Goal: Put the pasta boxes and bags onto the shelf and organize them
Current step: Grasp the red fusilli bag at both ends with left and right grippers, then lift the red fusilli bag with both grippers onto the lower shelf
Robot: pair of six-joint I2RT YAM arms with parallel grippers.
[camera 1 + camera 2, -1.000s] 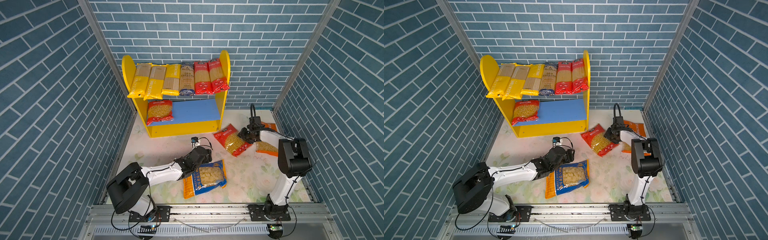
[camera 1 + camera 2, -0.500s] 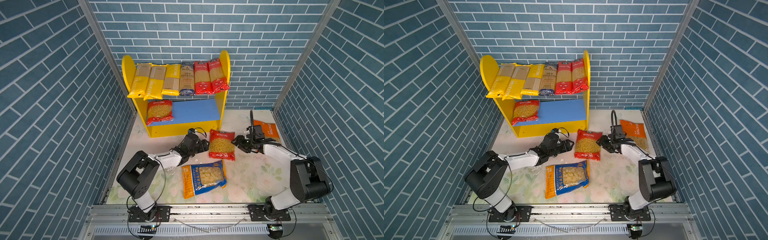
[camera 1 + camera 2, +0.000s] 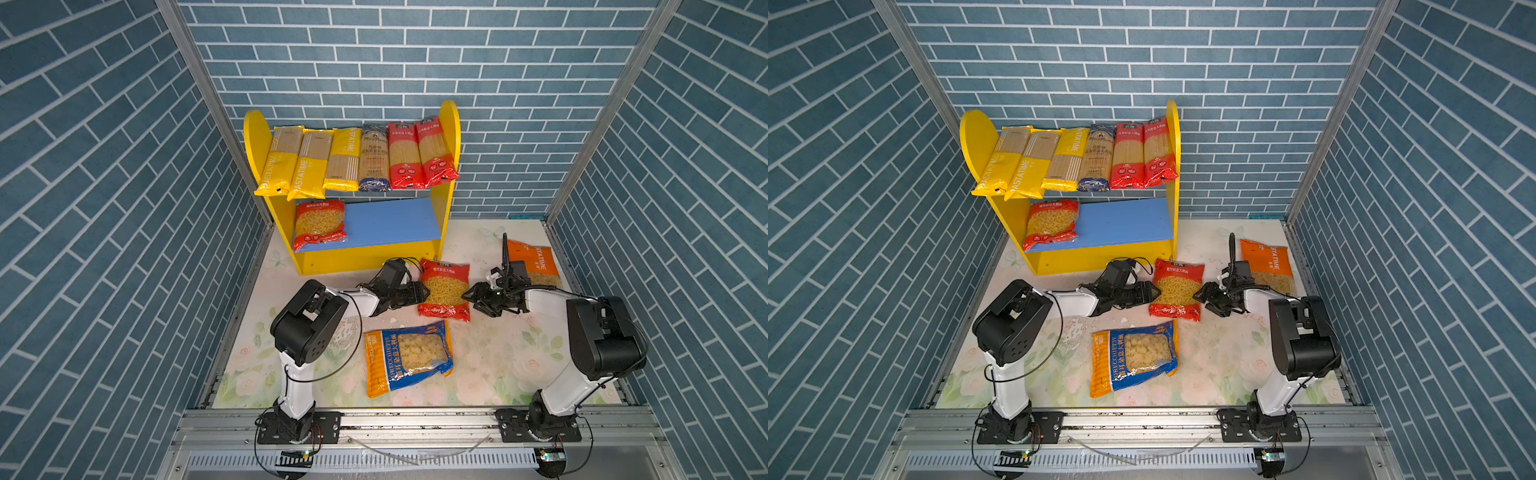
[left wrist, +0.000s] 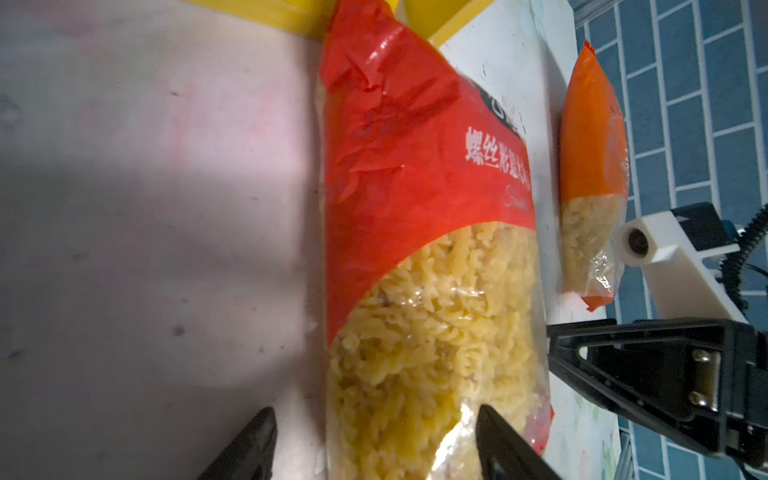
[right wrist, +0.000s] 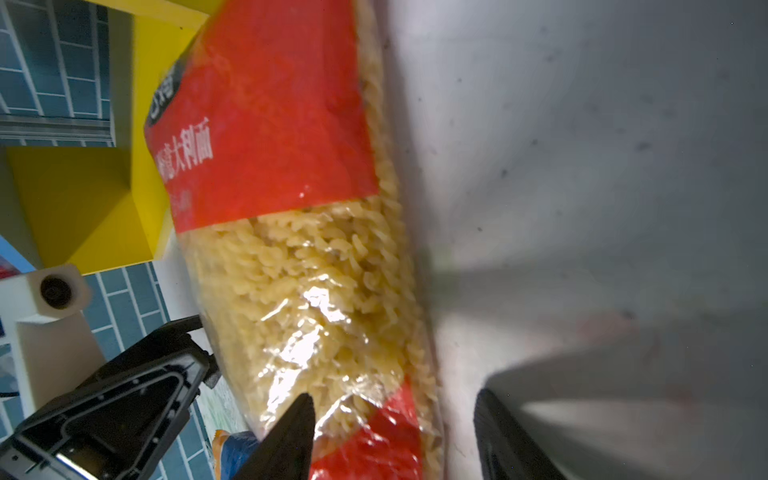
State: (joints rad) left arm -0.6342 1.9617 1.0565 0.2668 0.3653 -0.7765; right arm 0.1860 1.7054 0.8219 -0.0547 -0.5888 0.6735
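**Bag approached from both sides, before the lift.** The red plastic bag of spiral pasta [image 3: 444, 289] lies flat on the floral table mat [image 3: 498, 353], just in front of the yellow two-tier shelf [image 3: 365, 259] at its right end. My left pincer [image 3: 419, 293] and right pincer [image 3: 470, 297] meet there, one at each long edge. Both have their jaws wide, straddling the film, with nothing gripped. For a good lift I should close low on the edges and raise the bag level. The target is the bare blue lower board [image 3: 390, 224], beside the second red pasta bag [image 3: 319, 224].
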